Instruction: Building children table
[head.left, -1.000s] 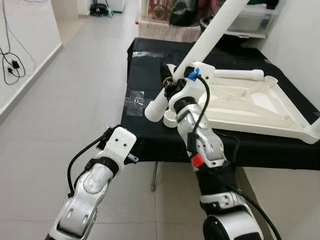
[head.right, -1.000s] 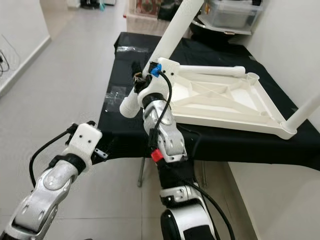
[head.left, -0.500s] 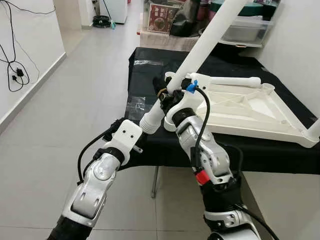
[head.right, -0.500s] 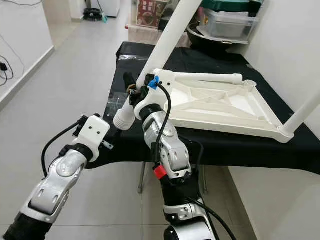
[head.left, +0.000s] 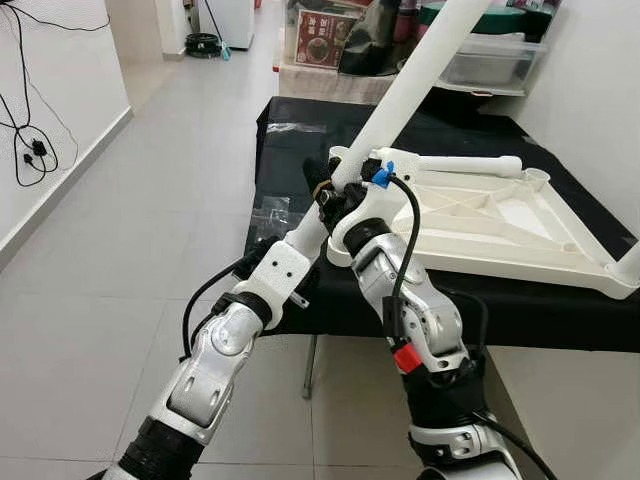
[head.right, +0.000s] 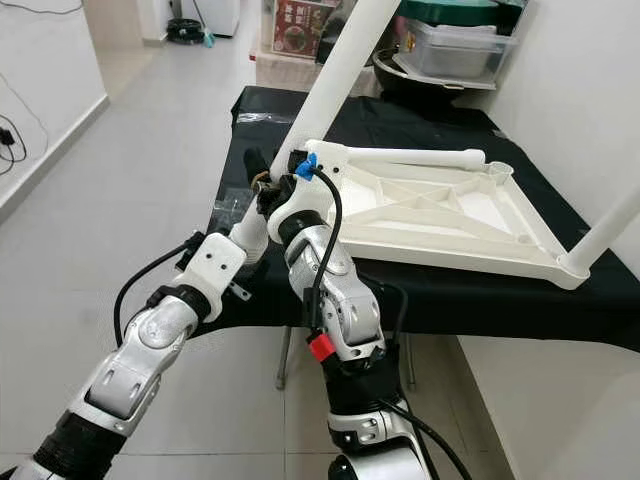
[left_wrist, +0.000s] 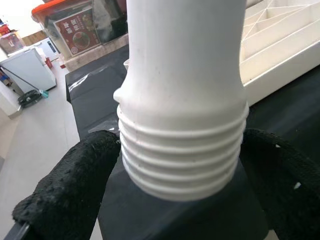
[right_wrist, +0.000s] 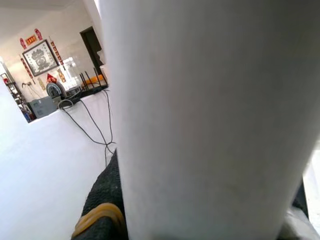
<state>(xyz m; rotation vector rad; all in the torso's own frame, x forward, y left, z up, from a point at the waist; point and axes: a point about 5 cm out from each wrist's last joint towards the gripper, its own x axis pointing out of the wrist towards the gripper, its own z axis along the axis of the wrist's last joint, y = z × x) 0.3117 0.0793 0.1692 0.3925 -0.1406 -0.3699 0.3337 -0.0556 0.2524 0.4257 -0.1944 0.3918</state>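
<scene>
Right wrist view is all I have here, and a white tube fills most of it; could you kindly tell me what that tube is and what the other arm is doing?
Observer: It is a long white table leg, and the right pincer is shut on it partway along, holding it slanted above the black table.
Operator: Thank you. Where is its lower end?
Observer: The threaded end sits between the fingers of the left pincer, which are open around it.
Operator: And the tabletop itself?
Observer: The white tabletop lies upside down on the black table, ribs showing, with another leg already standing in its near right corner.
</scene>
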